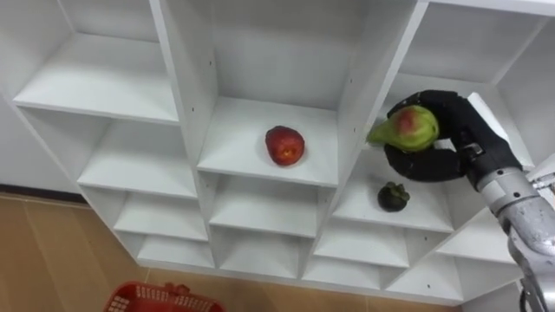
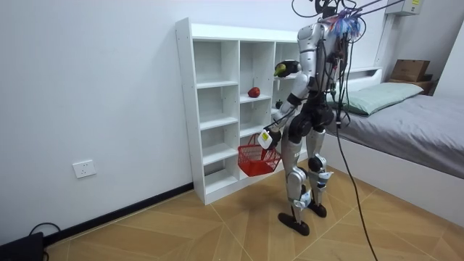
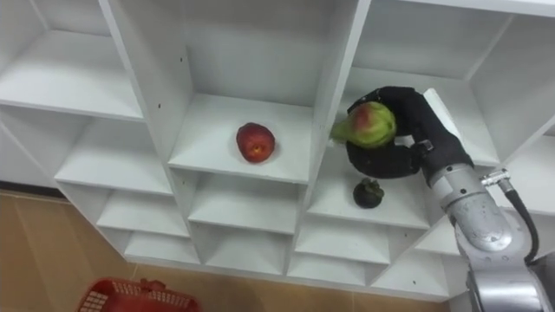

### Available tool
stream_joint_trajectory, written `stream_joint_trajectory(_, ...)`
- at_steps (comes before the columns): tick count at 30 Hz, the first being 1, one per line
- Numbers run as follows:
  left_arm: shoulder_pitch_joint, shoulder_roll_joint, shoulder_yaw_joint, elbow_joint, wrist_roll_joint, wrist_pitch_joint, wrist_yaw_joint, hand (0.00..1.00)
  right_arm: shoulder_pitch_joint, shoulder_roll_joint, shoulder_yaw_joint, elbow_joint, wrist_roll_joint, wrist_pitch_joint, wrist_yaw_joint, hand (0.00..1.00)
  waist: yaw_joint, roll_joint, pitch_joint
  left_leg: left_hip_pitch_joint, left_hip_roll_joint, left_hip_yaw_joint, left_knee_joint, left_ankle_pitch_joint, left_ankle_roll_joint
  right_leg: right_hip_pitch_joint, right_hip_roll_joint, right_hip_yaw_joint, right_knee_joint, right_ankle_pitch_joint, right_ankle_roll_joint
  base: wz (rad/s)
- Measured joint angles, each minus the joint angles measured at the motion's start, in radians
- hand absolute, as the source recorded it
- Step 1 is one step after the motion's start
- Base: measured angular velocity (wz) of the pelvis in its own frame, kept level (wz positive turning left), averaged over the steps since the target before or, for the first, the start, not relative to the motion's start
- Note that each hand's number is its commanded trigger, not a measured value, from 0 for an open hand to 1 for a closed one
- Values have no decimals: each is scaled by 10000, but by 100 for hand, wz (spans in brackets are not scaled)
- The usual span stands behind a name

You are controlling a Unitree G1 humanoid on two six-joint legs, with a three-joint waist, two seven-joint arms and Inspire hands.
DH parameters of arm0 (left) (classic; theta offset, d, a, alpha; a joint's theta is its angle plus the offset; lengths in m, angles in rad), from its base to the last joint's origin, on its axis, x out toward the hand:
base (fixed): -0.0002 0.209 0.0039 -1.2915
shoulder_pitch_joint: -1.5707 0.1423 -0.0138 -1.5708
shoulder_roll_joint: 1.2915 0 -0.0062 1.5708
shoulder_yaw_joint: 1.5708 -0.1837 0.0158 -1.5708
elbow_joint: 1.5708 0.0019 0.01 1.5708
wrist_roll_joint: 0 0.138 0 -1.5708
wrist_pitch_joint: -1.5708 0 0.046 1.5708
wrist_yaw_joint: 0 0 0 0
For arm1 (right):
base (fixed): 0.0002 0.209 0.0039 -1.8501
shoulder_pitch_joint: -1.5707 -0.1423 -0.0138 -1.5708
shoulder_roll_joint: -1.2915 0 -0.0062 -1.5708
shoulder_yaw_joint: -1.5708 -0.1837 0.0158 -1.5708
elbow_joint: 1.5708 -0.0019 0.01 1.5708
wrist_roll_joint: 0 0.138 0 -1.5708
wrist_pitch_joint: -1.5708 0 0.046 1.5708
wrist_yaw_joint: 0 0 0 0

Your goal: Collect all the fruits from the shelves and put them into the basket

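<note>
My right hand (image 1: 438, 160) is curled round the green fruit (image 1: 409, 128), held clear of the closet (image 1: 364, 95), pointed end to my left. The basket (image 1: 165, 299) hangs from my left hand (image 2: 266, 138), low and well left: the drop goes down and across.

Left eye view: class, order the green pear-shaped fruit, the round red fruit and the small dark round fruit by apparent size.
1. Green pear-shaped fruit, held in the right hand, possibly nearer the camera.
2. Round red fruit.
3. Small dark round fruit.
</note>
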Motion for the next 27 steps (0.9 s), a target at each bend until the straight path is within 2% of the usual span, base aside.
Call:
stream_joint_trajectory(4,-41,-43,-17,2,-4,-46,-2,100,300,344,3,-895,14,12,145,100,-82,239,-12,14,5,5,-7,0,0,-41,0,-10,52,0,0,-5)
stream_joint_trajectory(15,-151,-80,-308,2,-218,-37,31,100,623,921,145,-2314,-1,82,562,100,-116,275,-57,-248,9,3,127,-2,3,-188,-2,6,72,16,-23,0)
stream_joint_trajectory(17,-272,-80,-417,2,-218,-31,61,100,797,952,460,-2344,-12,73,578,100,-116,284,-51,-268,19,4,162,-2,2,-241,5,7,77,24,-33,0)
stream_joint_trajectory(20,-540,-159,-619,2,-215,-39,200,100,1109,1088,908,-2338,-75,73,584,100,-103,382,10,-302,31,36,162,-2,2,-364,5,62,228,26,-37,-5)
stream_joint_trajectory(23,-907,-218,-826,-1,-212,-95,263,100,1207,1088,1253,-2317,-266,68,581,100,-84,460,35,-576,32,127,197,4,11,-704,1,217,353,28,-40,-10)
stream_joint_trajectory(27,-1139,-256,-1282,-1,-227,-109,303,100,1248,1093,1509,-1990,-438,61,567,100,-92,450,36,-639,28,168,195,9,19,-844,5,296,402,27,-40,-6)
